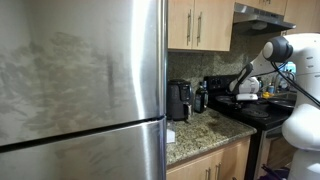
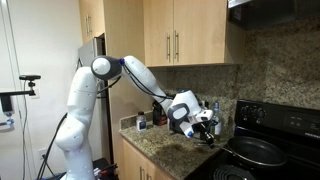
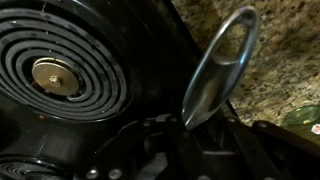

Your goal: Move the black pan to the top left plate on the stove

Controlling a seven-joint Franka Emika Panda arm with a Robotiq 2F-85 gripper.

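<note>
The black pan [image 2: 258, 150] sits on the stove [image 2: 292, 122], on the cooktop's back part by the counter. Its grey metal handle [image 3: 215, 75], with a hanging loop at the end, points out toward the granite counter. My gripper [image 2: 207, 128] is at the handle, and in the wrist view the fingers [image 3: 195, 135] are closed around its end away from the loop. A coil burner [image 3: 60, 75] lies just beside it. In an exterior view the arm reaches over the stove [image 1: 262, 118] with the gripper [image 1: 240, 90] low; the pan is hard to make out there.
A black coffee maker [image 1: 179, 100] and bottles [image 2: 150, 120] stand on the granite counter [image 2: 170, 152] beside the stove. A steel fridge [image 1: 80, 80] fills the foreground. Wooden cabinets [image 2: 180, 35] and a range hood [image 1: 262, 12] hang overhead.
</note>
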